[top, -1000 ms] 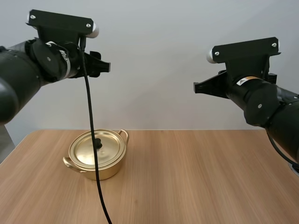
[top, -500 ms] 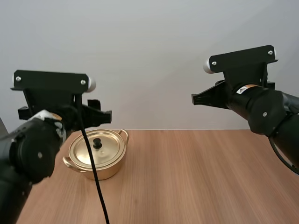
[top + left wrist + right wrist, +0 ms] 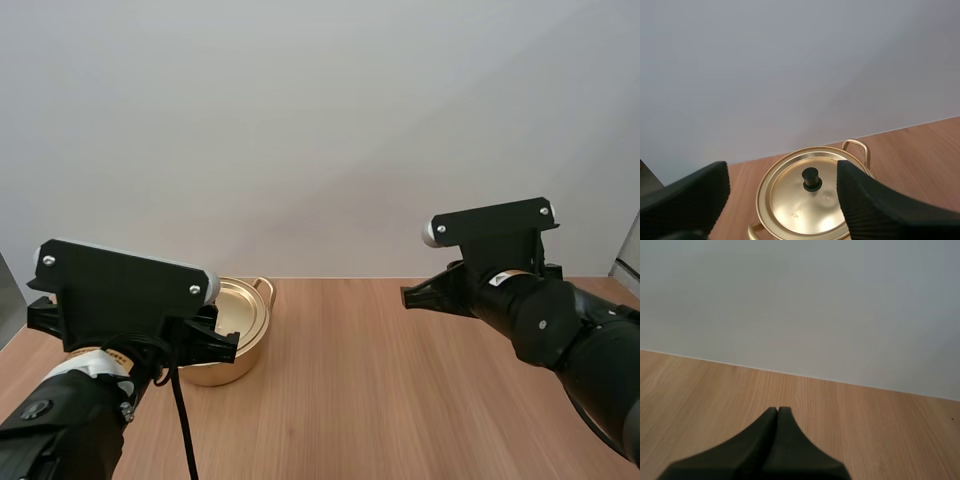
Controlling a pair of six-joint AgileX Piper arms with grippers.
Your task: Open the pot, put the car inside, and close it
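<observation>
Pot (image 3: 230, 368) sitting lidded; opening looks to be just beginning.
Left end effector (image 3: 782, 175) is hovering spread, knob (image 3: 811, 179) just ahead, needing descent; right end effector (image 3: 778, 412) is moving down, fingers together.

Lit brightly and evenly from above. Caught only a faint, soft-edged shadow on the table (image 3: 400, 400) at 5 o'clock of the pot (image 3: 245, 312). Picked up mild sheen across the lid (image 3: 790, 200). Left the wall (image 3: 320, 120) flat grey.
</observation>
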